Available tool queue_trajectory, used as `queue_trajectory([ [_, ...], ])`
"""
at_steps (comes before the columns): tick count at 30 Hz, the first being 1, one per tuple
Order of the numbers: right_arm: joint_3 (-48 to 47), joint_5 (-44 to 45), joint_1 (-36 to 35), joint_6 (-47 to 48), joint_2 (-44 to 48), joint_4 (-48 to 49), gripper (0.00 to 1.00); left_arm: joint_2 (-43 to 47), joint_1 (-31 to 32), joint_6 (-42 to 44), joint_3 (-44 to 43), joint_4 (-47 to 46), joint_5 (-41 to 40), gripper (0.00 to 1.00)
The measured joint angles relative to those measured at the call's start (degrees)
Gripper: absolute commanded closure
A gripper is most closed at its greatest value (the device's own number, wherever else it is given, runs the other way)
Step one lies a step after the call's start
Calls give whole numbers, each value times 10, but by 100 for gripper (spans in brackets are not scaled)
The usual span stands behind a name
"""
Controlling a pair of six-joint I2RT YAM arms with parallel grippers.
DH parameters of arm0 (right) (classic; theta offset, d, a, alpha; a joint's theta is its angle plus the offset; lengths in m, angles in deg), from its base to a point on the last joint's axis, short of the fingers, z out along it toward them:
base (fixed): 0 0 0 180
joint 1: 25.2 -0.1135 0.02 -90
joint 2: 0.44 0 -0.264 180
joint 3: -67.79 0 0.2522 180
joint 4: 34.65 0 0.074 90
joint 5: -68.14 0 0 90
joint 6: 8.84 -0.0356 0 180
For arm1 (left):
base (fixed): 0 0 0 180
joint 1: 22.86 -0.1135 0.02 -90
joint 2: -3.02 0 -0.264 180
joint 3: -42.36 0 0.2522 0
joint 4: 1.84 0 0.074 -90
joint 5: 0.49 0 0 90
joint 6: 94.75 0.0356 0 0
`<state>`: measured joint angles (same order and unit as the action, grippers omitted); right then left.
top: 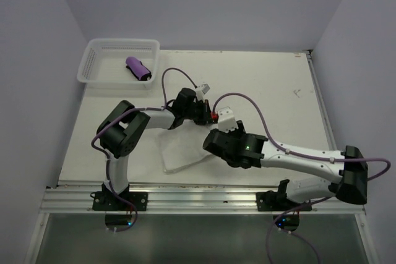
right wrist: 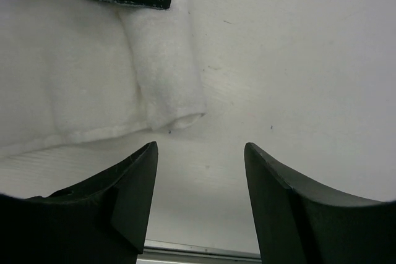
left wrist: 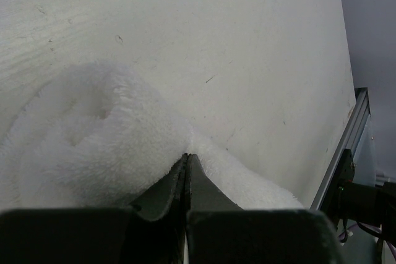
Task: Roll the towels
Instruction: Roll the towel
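Near the near edge of the desk (top: 266,85), the large fluffy white towel (top: 179,153) lay partly rolled. The left gripper (left wrist: 187,156) was clenched on a fold of it, and the right gripper (right wrist: 201,146) stood released beside the roll's end. At the far-left corner, the small purple towel (top: 138,68) sat rolled inside the white plastic mesh basket (top: 93,51). The task was judged about half done, with nothing obstructing.

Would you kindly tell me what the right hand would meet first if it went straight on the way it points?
Probably the bare table, since the open right hand tilts down at it; the rolled end of the white towel lies just beyond, though depth is unclear.
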<state>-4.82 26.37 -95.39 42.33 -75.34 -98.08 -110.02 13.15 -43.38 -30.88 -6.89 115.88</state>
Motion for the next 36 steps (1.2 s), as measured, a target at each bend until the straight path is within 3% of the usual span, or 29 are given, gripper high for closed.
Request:
queue_trajectory([
  [9,129,-129,110,-9,103,159,39,0,0,-2,2,-3,0,100],
  [14,212,-235,212,-50,154,258,39,0,0,-2,2,-3,0,100],
  [20,261,-351,305,-90,163,349,38,0,0,-2,2,-3,0,100],
  [26,277,-419,328,-104,131,402,37,0,0,-2,2,-3,0,100],
  [36,296,-443,328,-78,63,431,38,0,0,-2,2,-2,0,100],
])
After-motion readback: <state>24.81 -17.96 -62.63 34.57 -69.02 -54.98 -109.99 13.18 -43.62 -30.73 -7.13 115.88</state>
